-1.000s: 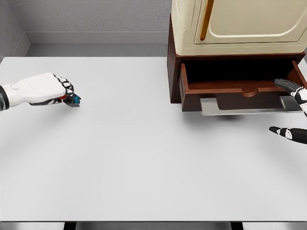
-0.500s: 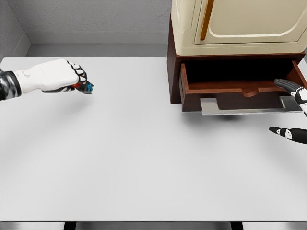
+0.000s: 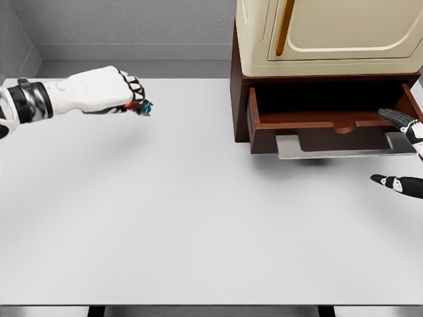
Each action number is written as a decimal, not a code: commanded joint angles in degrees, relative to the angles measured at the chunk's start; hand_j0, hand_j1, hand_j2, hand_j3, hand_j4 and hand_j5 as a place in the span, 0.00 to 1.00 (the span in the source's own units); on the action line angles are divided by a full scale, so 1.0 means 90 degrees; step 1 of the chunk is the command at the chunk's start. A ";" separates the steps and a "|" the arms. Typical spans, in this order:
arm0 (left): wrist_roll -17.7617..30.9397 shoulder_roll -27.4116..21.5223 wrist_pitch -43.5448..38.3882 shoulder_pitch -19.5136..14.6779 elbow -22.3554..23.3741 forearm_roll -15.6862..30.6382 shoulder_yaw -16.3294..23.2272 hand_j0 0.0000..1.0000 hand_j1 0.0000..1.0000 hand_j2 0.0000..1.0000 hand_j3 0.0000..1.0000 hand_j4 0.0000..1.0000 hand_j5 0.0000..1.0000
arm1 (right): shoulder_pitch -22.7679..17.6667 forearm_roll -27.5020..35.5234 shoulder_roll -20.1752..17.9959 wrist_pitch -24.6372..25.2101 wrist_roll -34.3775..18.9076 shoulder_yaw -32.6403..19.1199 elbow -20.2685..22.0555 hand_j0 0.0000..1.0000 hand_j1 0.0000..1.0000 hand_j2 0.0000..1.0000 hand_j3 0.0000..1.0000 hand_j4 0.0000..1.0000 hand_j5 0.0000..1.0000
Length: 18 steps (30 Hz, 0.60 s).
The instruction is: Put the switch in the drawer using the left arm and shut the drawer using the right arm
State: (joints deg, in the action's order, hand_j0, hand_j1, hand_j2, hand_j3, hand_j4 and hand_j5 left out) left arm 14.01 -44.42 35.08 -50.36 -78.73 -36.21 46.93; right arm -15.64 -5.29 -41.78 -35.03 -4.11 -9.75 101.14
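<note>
— Table (image 3: 198, 224) first, nearest the camera: what sits on it?

— White top, bare across the front and middle. At the right edge the right hand (image 3: 404, 155) shows only partly: one dark fingertip low by the table's right side, and other fingers (image 3: 395, 117) higher up, lying against the right end of the drawer front. They look extended and hold nothing.

— And the drawer?

— Drawer (image 3: 330, 122) stands pulled out from the brown base of the cabinet (image 3: 317, 39), with a grey metal handle plate (image 3: 344, 145) along its front. Its inside is dark and I cannot make out anything in it. The cream upper body of the cabinet rises above, with a brass-coloured bar on its door.

— Where is the switch?

— In the left hand (image 3: 106, 91), raised above the far left part of the table, well apart from the drawer. The fingers are curled into a fist around the switch (image 3: 141, 105), and only a small red, blue and dark tip pokes out on the side toward the cabinet. A faint shadow lies on the table below the hand.

— Farther back?

— A grey wall (image 3: 132, 26) behind the table's far edge.
</note>
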 commanded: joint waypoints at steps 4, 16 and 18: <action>0.0045 0.0268 -0.0009 -0.0137 0.0007 0.0039 0.0118 0.42 0.42 0.42 0.42 0.42 0.42 | 0.0000 0.0041 -0.0016 0.0003 0.0008 -0.0001 0.0003 1.00 1.00 1.00 1.00 1.00 1.00; 0.0045 0.0737 -0.0009 -0.0527 -0.0002 0.0049 0.0362 0.42 0.42 0.42 0.42 0.42 0.42 | 0.0000 0.0050 -0.0016 0.0003 0.0008 -0.0001 0.0003 1.00 1.00 1.00 1.00 1.00 1.00; 0.0045 0.0805 -0.0009 -0.0576 -0.0002 0.0049 0.0401 0.42 0.42 0.42 0.42 0.42 0.42 | 0.0000 0.0041 -0.0016 0.0003 0.0008 -0.0001 0.0003 1.00 1.00 1.00 1.00 1.00 1.00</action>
State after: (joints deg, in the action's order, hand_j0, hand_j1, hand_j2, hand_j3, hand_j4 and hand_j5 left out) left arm 14.45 -38.01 35.08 -55.81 -78.75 -36.08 50.15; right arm -15.64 -5.25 -41.86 -35.03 -4.07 -9.75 101.14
